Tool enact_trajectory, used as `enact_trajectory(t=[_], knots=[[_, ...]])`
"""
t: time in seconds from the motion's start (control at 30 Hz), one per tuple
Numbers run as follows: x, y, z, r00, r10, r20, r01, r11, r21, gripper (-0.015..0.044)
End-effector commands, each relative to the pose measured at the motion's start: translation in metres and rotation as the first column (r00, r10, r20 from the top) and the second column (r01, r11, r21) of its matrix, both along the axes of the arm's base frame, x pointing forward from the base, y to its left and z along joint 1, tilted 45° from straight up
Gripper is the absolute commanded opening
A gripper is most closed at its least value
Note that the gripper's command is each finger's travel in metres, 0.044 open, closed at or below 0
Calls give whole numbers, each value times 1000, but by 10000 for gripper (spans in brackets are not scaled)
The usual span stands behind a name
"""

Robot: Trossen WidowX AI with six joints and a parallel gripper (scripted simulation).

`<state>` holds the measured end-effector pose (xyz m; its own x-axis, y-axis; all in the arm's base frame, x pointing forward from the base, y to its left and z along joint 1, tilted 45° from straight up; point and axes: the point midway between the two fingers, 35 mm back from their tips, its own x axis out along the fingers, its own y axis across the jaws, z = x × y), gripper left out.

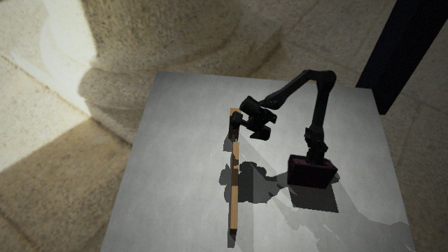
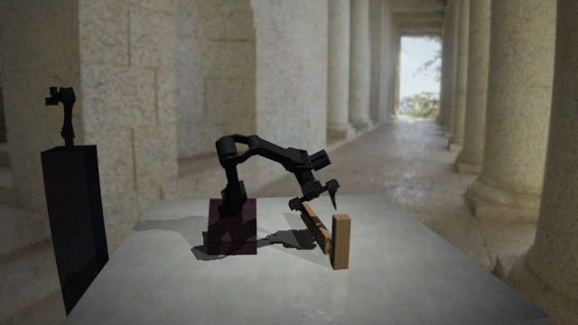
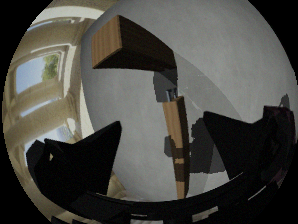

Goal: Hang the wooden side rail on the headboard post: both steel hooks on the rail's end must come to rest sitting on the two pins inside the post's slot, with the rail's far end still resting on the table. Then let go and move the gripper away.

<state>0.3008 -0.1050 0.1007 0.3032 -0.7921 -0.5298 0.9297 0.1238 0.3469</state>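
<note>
Evidently — end effector (image 1: 243, 127) (image 2: 314, 195) (image 3: 162, 120) spread wide, nothing gripped, wooden rail (image 1: 234, 203) (image 2: 317, 227) (image 3: 175, 125) below, post (image 1: 234, 130) (image 2: 340, 241) (image 3: 132, 47) upright on tabletop (image 1: 175, 157) (image 2: 181, 284) (image 3: 135, 125).

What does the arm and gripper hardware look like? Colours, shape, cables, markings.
Arm: black, slim links, chunky joints, on a dark maroon block. Gripper: black too, two fingers tapering to points, dark curved body behind them. No cables or markings that I can make out; dark surfaces hide fine detail.
</note>
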Motion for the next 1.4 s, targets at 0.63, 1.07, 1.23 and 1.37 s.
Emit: enact_trajectory(t=[0.63, 1.07, 1.23, 1.37], knots=[[17, 2, 3, 227, 347, -910, -658, 743, 119, 440], [20, 1, 6, -502, 157, -851, -707, 492, 508, 440], [22, -1, 8, -720, 30, -693, -623, 411, 665, 440], [22, -4, 10, -846, -84, -527, -519, 358, 776, 440]])
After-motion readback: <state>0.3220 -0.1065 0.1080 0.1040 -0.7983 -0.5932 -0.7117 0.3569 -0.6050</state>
